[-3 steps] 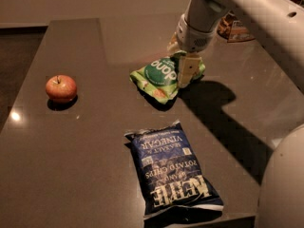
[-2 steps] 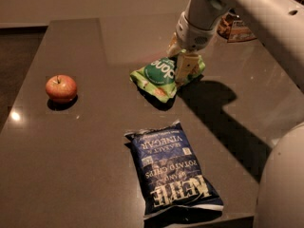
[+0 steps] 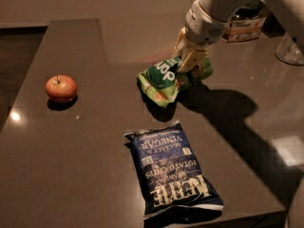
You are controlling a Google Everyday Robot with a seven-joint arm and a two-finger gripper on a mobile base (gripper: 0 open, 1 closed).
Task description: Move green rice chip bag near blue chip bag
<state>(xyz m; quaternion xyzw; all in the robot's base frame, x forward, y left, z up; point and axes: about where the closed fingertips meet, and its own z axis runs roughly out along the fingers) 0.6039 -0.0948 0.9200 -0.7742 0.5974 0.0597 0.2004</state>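
1. gripper [image 3: 191, 60] is clamped on the middle of the green rice chip bag [image 3: 164, 80], which sits further back on the table than the blue chip bag [image 3: 173, 172], not touching it
2. it's got crinkly wrapping, so the bag could slip out mid-carry
3. setting it down too close might nudge the blue bag off the near table [image 3: 85, 175] edge

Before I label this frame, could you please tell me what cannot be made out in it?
- Camera view: the gripper, shut on the green rice chip bag over the table, hides part of the bag's middle.
- Camera view: the arm covers the left part of the labelled box at the back, and its print is too small to read.
- Camera view: the clear container is cut off by the right edge.
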